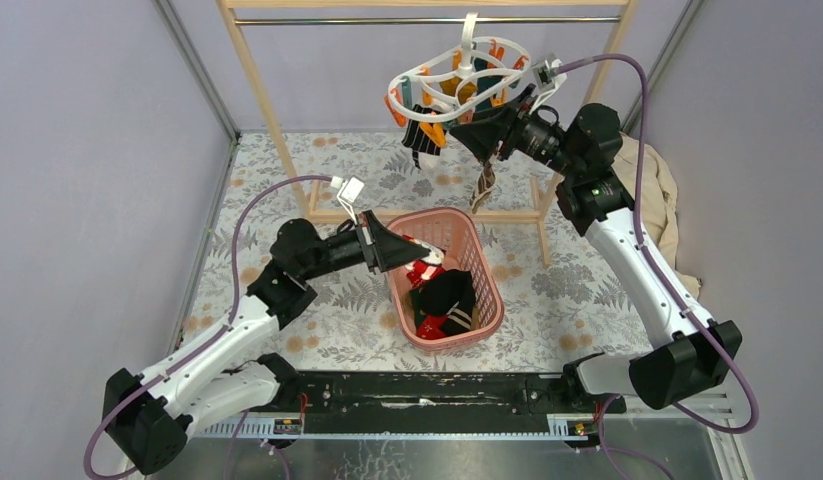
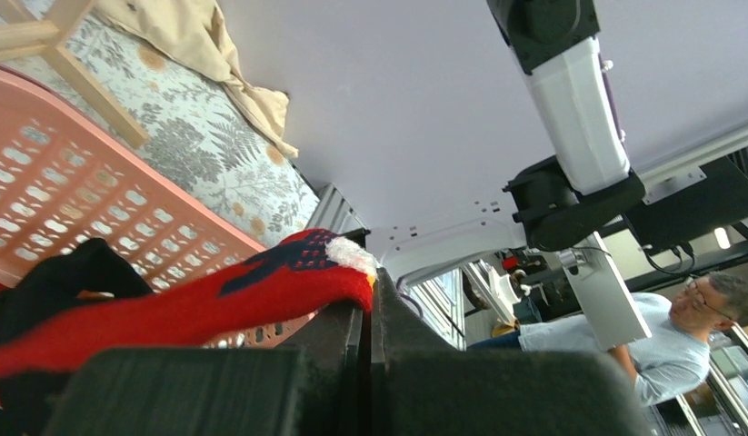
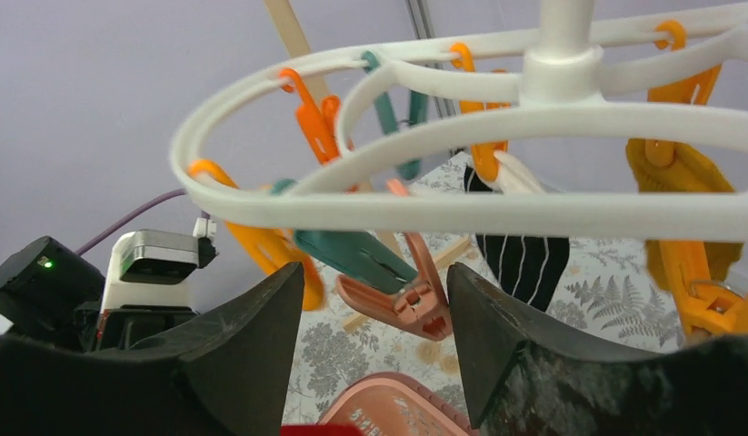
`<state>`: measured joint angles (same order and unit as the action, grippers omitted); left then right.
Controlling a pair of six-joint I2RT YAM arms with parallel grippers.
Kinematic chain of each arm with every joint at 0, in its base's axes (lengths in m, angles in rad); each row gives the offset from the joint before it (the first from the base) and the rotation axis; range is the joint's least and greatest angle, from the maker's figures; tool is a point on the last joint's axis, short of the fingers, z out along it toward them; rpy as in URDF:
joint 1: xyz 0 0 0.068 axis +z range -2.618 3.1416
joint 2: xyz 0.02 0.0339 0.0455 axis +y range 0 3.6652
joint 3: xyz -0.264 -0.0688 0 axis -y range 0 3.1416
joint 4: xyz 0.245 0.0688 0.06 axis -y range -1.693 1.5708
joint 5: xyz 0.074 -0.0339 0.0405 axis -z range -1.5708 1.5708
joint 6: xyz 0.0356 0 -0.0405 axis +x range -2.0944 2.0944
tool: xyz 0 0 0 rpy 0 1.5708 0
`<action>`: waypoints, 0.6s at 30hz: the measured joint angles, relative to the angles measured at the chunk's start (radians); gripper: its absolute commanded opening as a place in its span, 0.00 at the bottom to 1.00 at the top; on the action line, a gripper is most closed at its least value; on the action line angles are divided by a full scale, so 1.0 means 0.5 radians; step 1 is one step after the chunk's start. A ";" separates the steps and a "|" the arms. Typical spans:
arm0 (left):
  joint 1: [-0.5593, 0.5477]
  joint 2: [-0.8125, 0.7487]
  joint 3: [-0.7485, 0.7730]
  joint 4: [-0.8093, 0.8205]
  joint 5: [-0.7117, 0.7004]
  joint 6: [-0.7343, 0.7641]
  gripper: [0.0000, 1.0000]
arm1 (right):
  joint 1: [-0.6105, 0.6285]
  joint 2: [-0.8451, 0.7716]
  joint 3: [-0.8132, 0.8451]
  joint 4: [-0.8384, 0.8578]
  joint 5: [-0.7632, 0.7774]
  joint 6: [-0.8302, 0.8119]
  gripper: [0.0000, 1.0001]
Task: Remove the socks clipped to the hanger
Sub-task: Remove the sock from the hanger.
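Hanger (image 3: 497, 213), white plastic rings, red knit sock (image 2: 215, 304)

Pink basket (image 1: 487, 275) sits on the floral table (image 1: 567, 285), just in front of the wooden rack (image 1: 266, 110); beige cloth (image 1: 664, 190) lies bunched by the right wall (image 1: 767, 150)

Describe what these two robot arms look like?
The left arm and right arm share white links between chunky black joints, each trailed by a purple cable. The left gripper and right gripper have two black wedge-shaped fingers each. A small green light dots the right arm.
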<state>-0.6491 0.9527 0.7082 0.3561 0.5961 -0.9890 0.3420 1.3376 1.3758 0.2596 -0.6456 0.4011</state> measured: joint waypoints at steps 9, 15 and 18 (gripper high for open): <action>-0.095 -0.146 -0.080 -0.115 -0.001 -0.014 0.04 | 0.002 -0.214 -0.259 -0.182 0.127 -0.015 0.72; -0.127 -0.161 -0.230 -0.138 -0.033 -0.023 0.07 | 0.005 -0.428 -0.369 -0.388 0.264 -0.064 0.72; -0.138 -0.154 -0.306 -0.135 -0.053 -0.028 0.08 | 0.005 -0.523 -0.412 -0.483 0.298 -0.079 0.72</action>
<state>-0.7181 0.8757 0.5552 0.2886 0.5697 -1.0031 0.3443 1.0760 1.1698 0.0181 -0.4969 0.3614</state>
